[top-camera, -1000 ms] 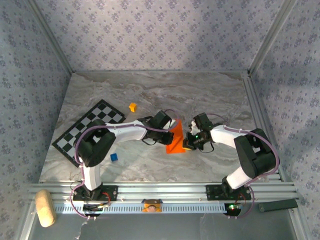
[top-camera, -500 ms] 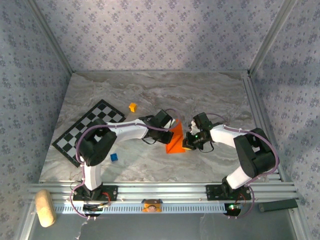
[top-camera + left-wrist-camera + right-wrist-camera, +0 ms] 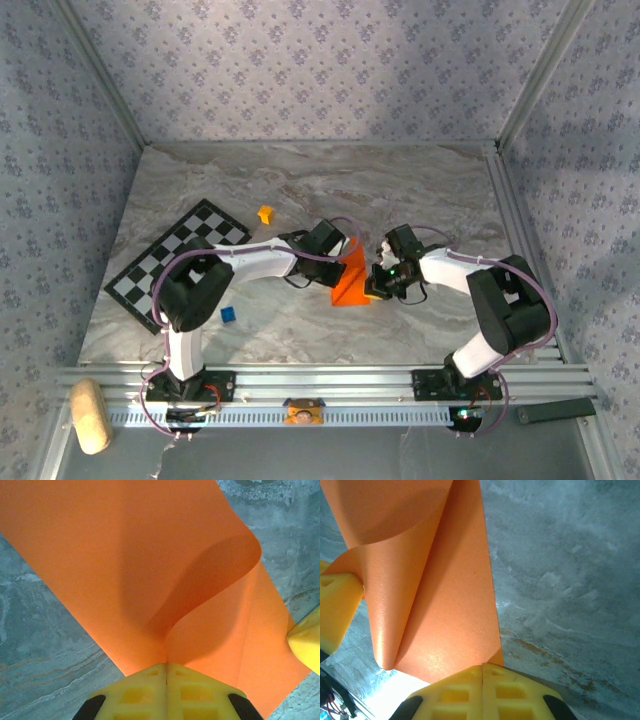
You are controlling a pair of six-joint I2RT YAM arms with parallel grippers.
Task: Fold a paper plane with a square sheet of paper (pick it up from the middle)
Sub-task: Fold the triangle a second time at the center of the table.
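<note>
The square sheet of paper [image 3: 352, 280] is bright orange, resting on the marble table and partly bent into a curl between my two arms. My left gripper [image 3: 338, 254] is shut on its left edge; in the left wrist view the yellow jaws [image 3: 166, 664] meet on the paper [image 3: 150, 555], which loops up and over. My right gripper [image 3: 376, 282] is shut on the paper's right edge, and the right wrist view shows its jaws [image 3: 483, 666] pinching the sheet [image 3: 445, 595] at a corner. Each wrist view catches the other gripper's yellow fingers [image 3: 306, 640] [image 3: 335, 610] at its edge.
A black-and-white checkered board [image 3: 180, 260] lies at the left. A small yellow-orange cube [image 3: 265, 214] sits behind it and a small blue cube [image 3: 229, 314] in front. Patterned walls enclose the table on three sides. A cork-coloured roll [image 3: 90, 415] lies beyond the near rail.
Both arms have stayed almost still. The paper's upper part has curled over a little, so from above it looks more triangular.
</note>
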